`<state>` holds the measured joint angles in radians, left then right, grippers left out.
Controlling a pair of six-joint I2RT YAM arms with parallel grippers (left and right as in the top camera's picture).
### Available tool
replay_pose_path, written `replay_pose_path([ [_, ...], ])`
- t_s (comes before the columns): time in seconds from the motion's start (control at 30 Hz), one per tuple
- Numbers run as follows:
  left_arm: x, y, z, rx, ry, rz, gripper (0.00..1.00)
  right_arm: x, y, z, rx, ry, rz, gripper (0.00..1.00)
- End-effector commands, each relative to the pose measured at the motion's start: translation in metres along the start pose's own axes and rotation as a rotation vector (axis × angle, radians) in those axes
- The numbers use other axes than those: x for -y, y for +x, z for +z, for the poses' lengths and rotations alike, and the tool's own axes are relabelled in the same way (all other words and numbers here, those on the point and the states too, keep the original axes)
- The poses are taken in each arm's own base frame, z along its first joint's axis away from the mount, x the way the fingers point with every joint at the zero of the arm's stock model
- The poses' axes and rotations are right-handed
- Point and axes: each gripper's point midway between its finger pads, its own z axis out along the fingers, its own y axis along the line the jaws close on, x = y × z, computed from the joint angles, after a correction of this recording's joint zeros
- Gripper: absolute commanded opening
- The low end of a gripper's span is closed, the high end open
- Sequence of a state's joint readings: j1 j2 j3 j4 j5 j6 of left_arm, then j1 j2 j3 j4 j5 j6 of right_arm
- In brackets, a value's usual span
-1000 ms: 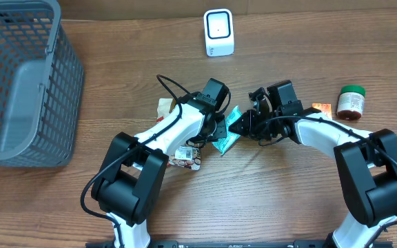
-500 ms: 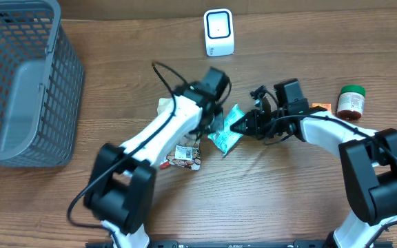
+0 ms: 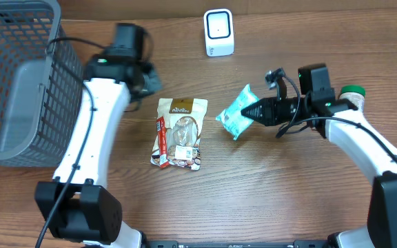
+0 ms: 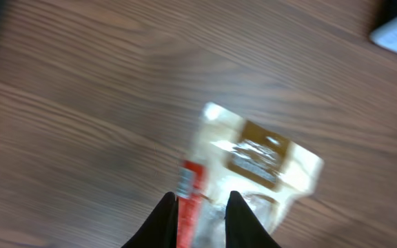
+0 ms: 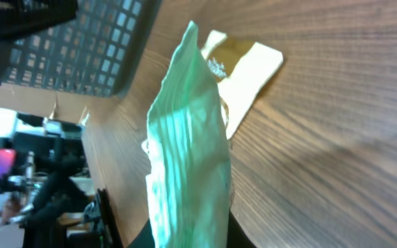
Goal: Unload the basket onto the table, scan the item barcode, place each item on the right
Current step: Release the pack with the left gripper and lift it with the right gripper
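As I look down from the overhead camera, a tan snack pouch lies flat near the middle of the worktop, the item closest to the arm bases. Its long side runs near to far, with a red strip down its left edge and a small white label toward its near end. Just to its right, and apart from it, the teal packet is held by my right gripper. The jaws are clamped on the packet's right-hand end, and the arm reaches in from the right edge. The right wrist camera shows the packet edge-on, rising from between the fingers, with the pouch and the basket beyond it. Farther right, a jar with a green lid peeks from behind that arm. Beyond the pouch and to the left, my left gripper hangs with nothing in it. Its wrist camera shows the two fingertips a narrow gap apart, the pouch blurred beyond them. A grey mesh basket fills the far left corner, just beside the left arm. At the far edge, roughly central, the white scanner stands upright, well apart from the packet.
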<state>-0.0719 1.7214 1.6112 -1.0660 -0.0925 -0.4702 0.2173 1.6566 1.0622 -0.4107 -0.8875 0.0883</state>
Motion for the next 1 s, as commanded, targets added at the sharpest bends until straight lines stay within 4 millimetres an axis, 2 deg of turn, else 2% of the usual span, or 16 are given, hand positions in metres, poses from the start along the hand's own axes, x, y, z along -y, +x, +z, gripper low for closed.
replay_pose_path([
  [0.0,-0.029,-0.018,-0.002,0.033,-0.044,0.027,0.2,-0.021,-0.04,-0.024,0.048,0.092,-0.215,0.03],
  [0.2,-0.077,-0.04,-0.003,0.089,-0.145,-0.033,0.41,-0.055,-0.079,-0.07,0.002,0.293,-0.448,0.03],
  [0.23,-0.082,-0.043,-0.003,0.096,-0.149,-0.045,0.49,-0.065,-0.088,-0.08,0.005,0.333,-0.494,0.03],
  [0.33,-0.091,-0.047,-0.003,0.103,-0.157,-0.068,0.91,-0.087,-0.106,-0.096,0.029,0.387,-0.608,0.03],
  [0.37,-0.093,-0.047,-0.003,0.103,-0.159,-0.073,1.0,-0.094,-0.112,-0.099,0.041,0.396,-0.65,0.03],
  [0.57,-0.093,-0.047,-0.003,0.102,-0.158,-0.075,1.0,-0.114,-0.135,-0.104,0.088,0.438,-0.734,0.03],
  [0.8,-0.093,-0.047,-0.003,0.102,-0.158,-0.075,1.0,-0.135,-0.177,-0.116,0.14,0.503,-0.796,0.03],
  [0.9,-0.093,-0.047,-0.003,0.102,-0.158,-0.075,1.0,-0.13,-0.186,-0.11,0.119,0.502,-0.782,0.03],
  [0.97,-0.093,-0.047,-0.003,0.102,-0.158,-0.075,1.0,-0.119,-0.189,-0.099,0.102,0.5,-0.771,0.03],
])
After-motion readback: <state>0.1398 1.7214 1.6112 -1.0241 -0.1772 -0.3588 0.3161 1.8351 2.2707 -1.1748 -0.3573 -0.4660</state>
